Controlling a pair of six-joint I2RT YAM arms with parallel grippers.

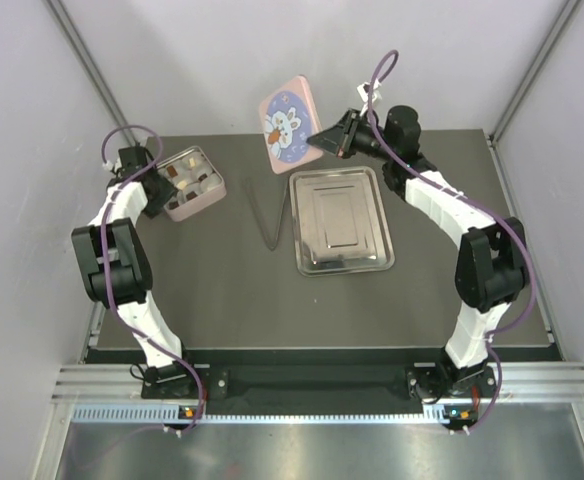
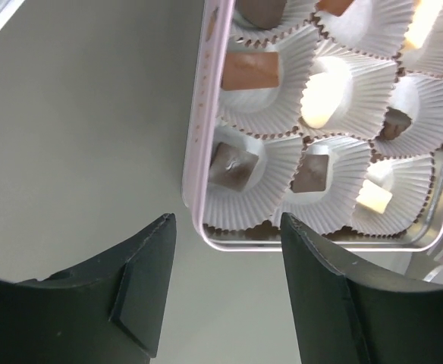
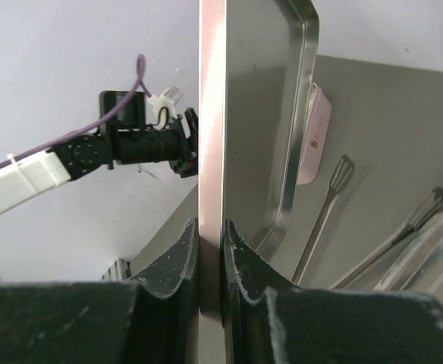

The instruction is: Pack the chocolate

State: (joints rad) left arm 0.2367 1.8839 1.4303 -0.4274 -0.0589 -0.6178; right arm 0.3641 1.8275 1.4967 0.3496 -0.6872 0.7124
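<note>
Inside the pink tin [image 2: 199, 152], we see the chocolate [image 2: 234, 165] sitting in white paper cups [image 2: 348, 89]. Just beside the tin's corner, the left gripper [image 2: 226, 227] hangs with jaws spread and empty. To the tin's right and raised, the right gripper [image 3: 210, 236] pinches the rabbit lid [image 1: 290, 125] by its edge, tilted. Closing, we judge, means carrying it leftward over the tin.

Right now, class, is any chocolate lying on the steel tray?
No, the steel tray shows bare metal from above; the chocolate sits inside the pink tin.
</note>
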